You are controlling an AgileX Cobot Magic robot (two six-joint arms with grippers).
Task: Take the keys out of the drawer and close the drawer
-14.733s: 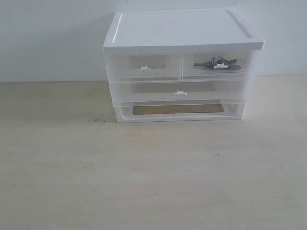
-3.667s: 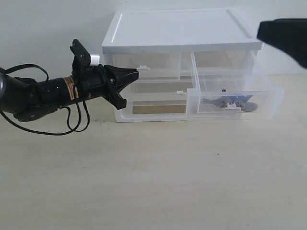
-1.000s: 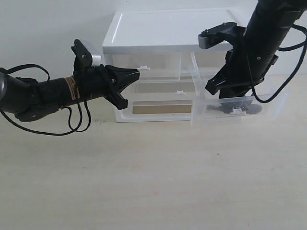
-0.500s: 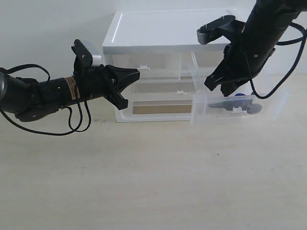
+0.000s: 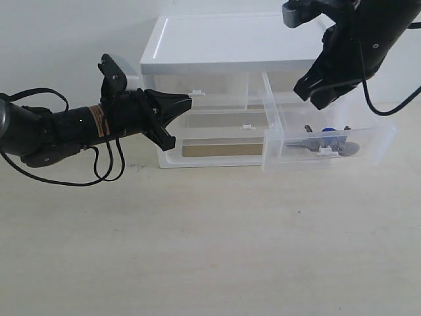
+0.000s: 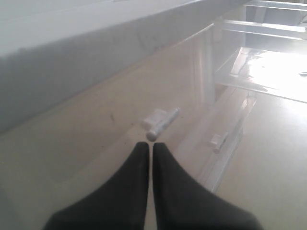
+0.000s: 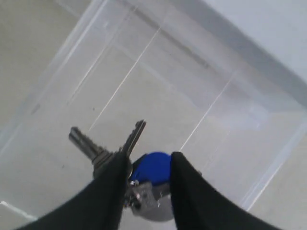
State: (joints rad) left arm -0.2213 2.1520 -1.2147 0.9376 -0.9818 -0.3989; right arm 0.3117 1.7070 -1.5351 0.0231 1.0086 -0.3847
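Can enter the drawer from above only; blocked sideways by its clear walls, rearward by the overhanging cabinet lid.

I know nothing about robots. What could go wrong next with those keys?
1. The right gripper hangs open above the keys. If it closes on the round blue fob alone, the bunch might slip out.
2. The drawer sticks far out of the cabinet, so a downward push could tip it or pull it free.
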